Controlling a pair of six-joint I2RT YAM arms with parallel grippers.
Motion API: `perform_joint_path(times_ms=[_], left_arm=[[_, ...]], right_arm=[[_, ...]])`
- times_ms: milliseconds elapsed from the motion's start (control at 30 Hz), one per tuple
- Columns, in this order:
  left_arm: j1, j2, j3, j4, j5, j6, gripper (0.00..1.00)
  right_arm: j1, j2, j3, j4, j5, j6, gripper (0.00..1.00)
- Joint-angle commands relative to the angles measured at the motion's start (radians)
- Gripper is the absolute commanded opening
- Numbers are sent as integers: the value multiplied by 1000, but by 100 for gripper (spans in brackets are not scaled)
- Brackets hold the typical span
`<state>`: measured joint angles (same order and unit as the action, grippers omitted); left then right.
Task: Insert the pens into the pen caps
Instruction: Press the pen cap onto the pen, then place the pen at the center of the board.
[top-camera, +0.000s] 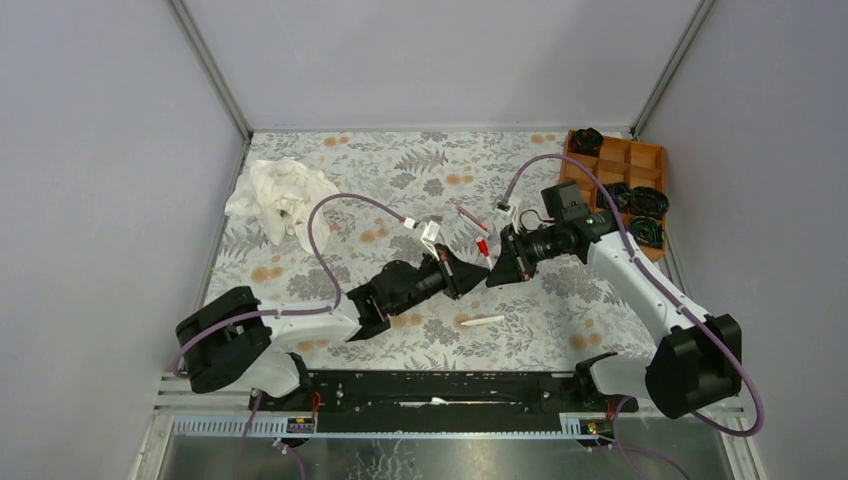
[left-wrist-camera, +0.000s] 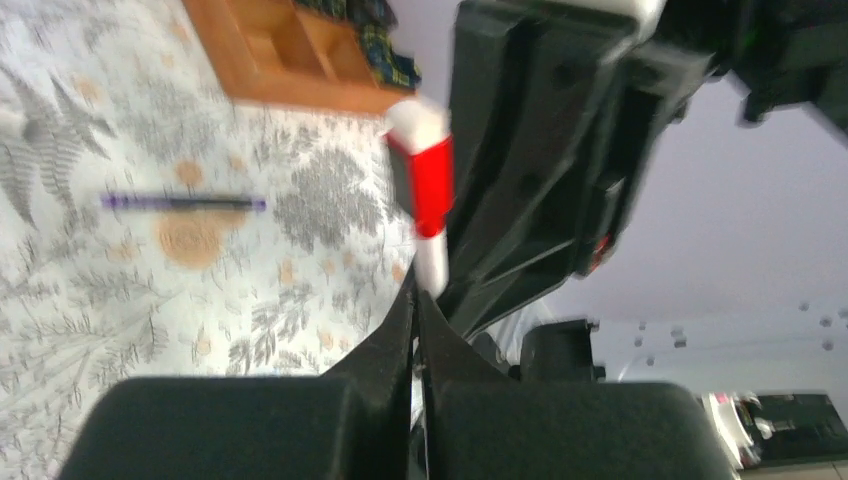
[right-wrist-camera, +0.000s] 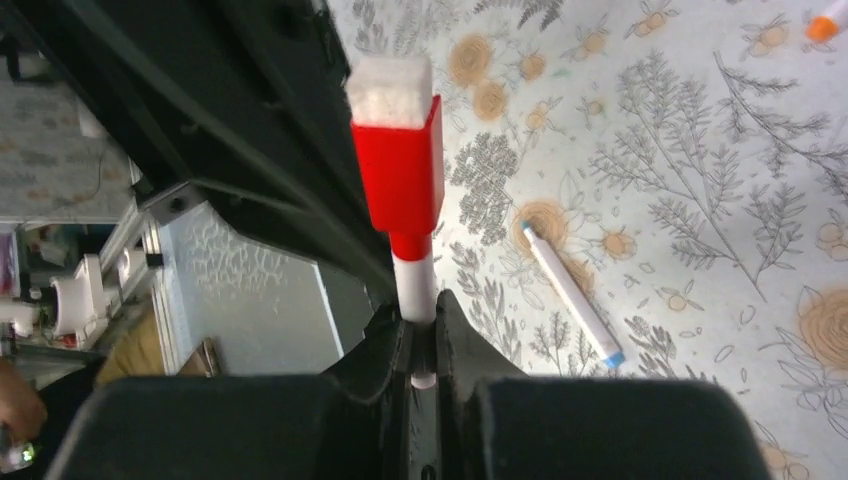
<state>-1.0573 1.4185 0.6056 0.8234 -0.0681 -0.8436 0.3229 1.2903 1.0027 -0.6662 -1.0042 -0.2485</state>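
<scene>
Right pincer (right-wrist-camera: 420, 322) clamped on 1 white pen (right-wrist-camera: 412, 275), red cap (right-wrist-camera: 397, 170) on its far end, axis near-to-far; left pincer (left-wrist-camera: 417, 300) closed just beside that pen, grip undeterminable.

Free tabletop (top-camera: 400, 165) far centre; crumpled cloth (top-camera: 280, 195) left, wooden tray (top-camera: 640, 150) right.

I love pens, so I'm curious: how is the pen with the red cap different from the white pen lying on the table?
The capped pen sticks out of the shut jaws of the right gripper; the white pen lies flat on the table, untouched. The capped pen wears a chunky red cap; the white pen shows only small blue tips. Both have thin white barrels.
</scene>
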Motion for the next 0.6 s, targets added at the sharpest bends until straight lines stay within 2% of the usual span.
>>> perform_joint_path(times_ms=[0,100,267,367,467,567], left_arm=[[-119,26,-46,-104,636,-139,0],[-110,-21,-41,-200,621,-88,0],[-80,-133,-88,-231,595,-58,2],[-78,-213,-105,-278,552,-25,21],[-76,-294,-122,-301,484,-5,45],[-73,-359,-132,-314,444,23,57]], right_arm=[[48,-46,109,347,74,-100,0],[48,-38,98,373,90,-68,0],[37,-37,62,427,93,-10,0],[23,-40,45,444,36,9,0],[18,-47,28,453,-25,12,0],[15,-53,19,436,-104,-23,0]])
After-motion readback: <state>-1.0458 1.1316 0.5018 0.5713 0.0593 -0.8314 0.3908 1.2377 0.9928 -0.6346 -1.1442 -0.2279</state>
